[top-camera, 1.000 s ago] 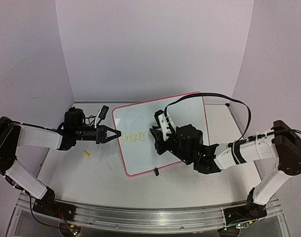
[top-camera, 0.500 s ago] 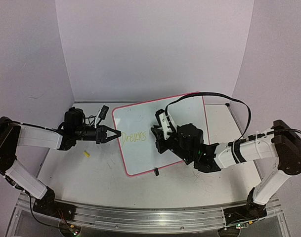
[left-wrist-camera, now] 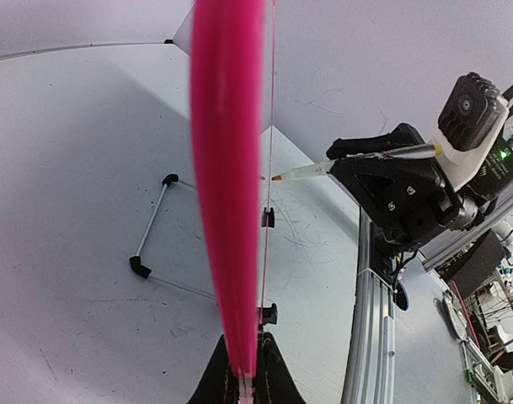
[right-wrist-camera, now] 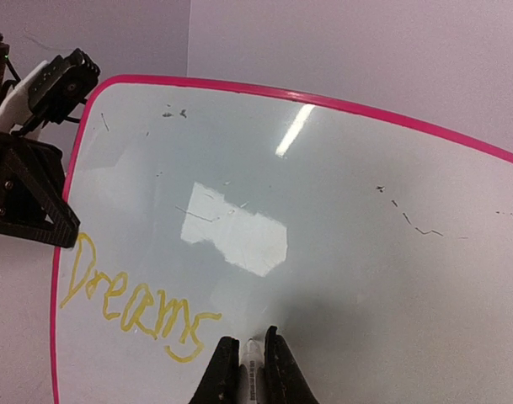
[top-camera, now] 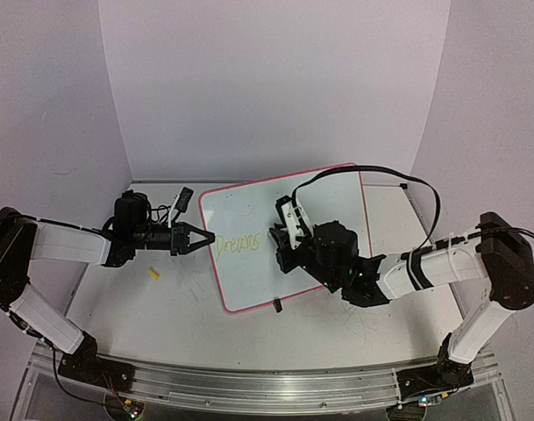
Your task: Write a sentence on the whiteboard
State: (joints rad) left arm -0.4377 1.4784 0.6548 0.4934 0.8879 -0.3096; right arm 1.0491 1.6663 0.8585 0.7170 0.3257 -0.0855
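Note:
The whiteboard point(top-camera: 328, 203), glossy white with a pink rim, stands tilted at the table's middle. The sentence point(top-camera: 236, 245) reads only "Dreams" in yellow near the board's left edge, and it also shows in the right wrist view point(right-wrist-camera: 130, 299). My left gripper point(top-camera: 207, 237) is shut on the board's left rim, which shows as a pink band point(left-wrist-camera: 229, 168) between its jaws point(left-wrist-camera: 243, 383). My right gripper point(top-camera: 275, 239) is shut on a white marker point(right-wrist-camera: 253, 370), with the tip at the board just right of the word's "s". The marker point(left-wrist-camera: 311, 171) also shows in the left wrist view.
A small yellow cap point(top-camera: 153, 274) lies on the table left of the board. A black object point(top-camera: 184, 199) lies at the board's bottom edge. The board's thin stand leg point(left-wrist-camera: 151, 227) reaches across the table behind it. A black cable point(top-camera: 407, 180) arcs over the board's right corner.
My right arm has shifted very slightly over the board. The yellow writing looks the same. The left arm has not moved.

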